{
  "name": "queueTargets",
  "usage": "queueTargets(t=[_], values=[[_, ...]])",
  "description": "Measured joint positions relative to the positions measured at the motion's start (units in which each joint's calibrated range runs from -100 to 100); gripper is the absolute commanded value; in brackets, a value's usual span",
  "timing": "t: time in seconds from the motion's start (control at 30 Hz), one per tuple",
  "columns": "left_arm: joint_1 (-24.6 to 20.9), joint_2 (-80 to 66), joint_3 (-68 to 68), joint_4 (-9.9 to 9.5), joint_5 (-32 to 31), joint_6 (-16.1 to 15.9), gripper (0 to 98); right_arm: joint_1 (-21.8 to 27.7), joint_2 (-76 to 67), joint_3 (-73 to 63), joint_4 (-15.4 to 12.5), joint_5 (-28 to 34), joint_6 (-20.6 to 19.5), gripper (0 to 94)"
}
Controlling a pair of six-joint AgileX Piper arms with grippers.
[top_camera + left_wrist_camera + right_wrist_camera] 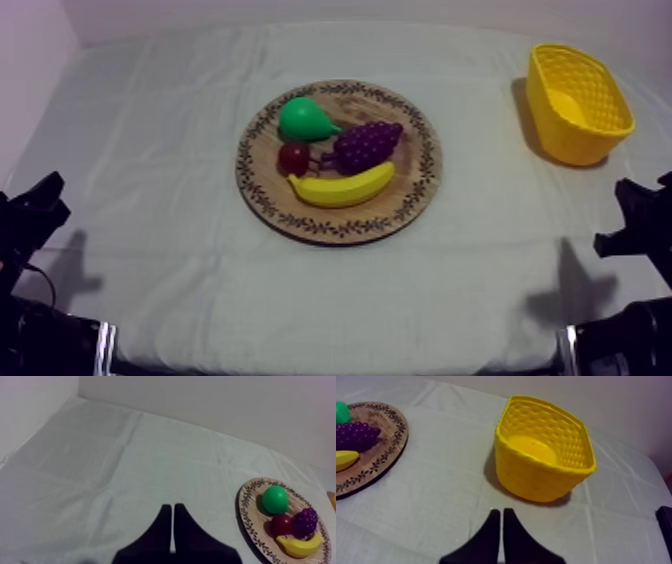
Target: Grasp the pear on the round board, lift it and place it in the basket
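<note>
From above, a grey-white cloth (pixel 150 140) covers the table, with a pale wall behind. The round wooden board with a patterned rim (pixel 405 190) lies mid-table. The green pear (pixel 303 119) rests on its far left part. The yellow woven basket (pixel 575 140) stands well to the board's right.

In the left wrist view, the left gripper (pixel 173 511), fingers pressed together and empty, hangs over bare cloth, well apart from the board.

In the right wrist view, the right gripper (pixel 501 516), fingers likewise together and empty, hangs over cloth on the board's basket side.

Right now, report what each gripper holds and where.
Nothing is held: left gripper and right gripper are shut empty; the pear lies on the wooden board.
</note>
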Motion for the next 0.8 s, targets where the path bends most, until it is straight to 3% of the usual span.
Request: queueTargets(t=[0.43,0.8], values=[[0.0,0.0,0.0,0.0,0.0,0.0,0.1,-0.2,0.0,0.0,0.0,0.0,0.0,0.5],[0.0,0.0,0.0,0.0,0.0,0.03,0.1,-0.59,0.61,0.0,-0.59,-1.92,-2.54,0.6]])
